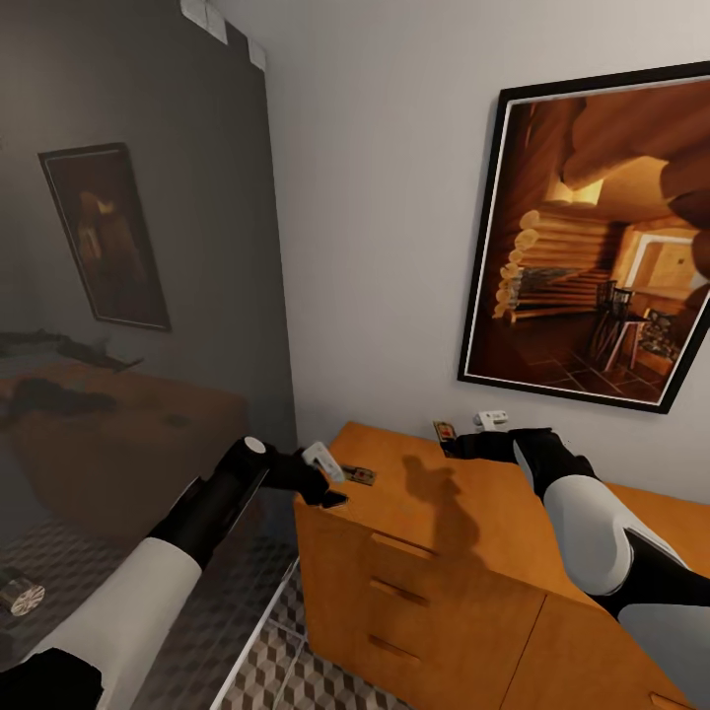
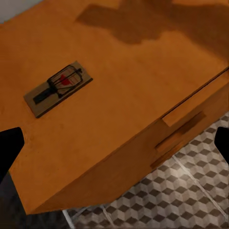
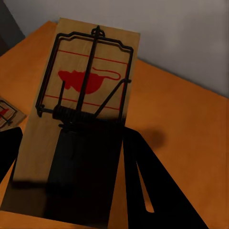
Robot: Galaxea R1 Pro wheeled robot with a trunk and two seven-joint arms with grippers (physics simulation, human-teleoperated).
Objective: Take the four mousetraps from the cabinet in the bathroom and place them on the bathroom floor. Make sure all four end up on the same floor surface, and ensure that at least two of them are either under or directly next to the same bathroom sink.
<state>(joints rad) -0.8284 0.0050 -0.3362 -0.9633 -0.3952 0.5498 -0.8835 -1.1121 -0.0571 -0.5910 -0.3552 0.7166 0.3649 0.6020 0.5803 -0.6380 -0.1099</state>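
Right wrist view looks along the right gripper [image 3: 71, 191] at a mousetrap [image 3: 83, 90] pinched between its dark fingers, the wooden board with its black wire frame and red mouse print raised off the orange-brown cabinet [image 3: 181, 119], near the pale wall. In the head view this held mousetrap [image 1: 445, 433] sits at the tip of the right gripper [image 1: 463, 442], over the back of the cabinet [image 1: 434, 513] top, just below the framed picture [image 1: 592, 237] of a log cabin interior.

A second mousetrap [image 2: 58, 88] lies flat on the cabinet [image 2: 133, 86] top near its left front corner, in the left wrist view. The head view shows it [image 1: 358, 475] just beyond the left gripper [image 1: 330, 483]. That gripper is spread wide and grips nothing: its two dark fingertips [image 2: 9, 145] stand far apart at the edges of the left wrist view, hovering over the corner of the cabinet with the mousetrap ahead of them and not between them. A corner of this mousetrap [image 3: 8, 113] also shows beyond the held one in the right wrist view.

Drawer fronts with slim handles [image 1: 394, 592] run down the cabinet's face. Beneath the cabinet lies the cube-patterned bathroom floor [image 2: 181, 195], also seen at the cabinet's foot [image 1: 286, 671]. Left of the cabinet stands a dark glass panel [image 1: 138, 296] that mirrors the room.
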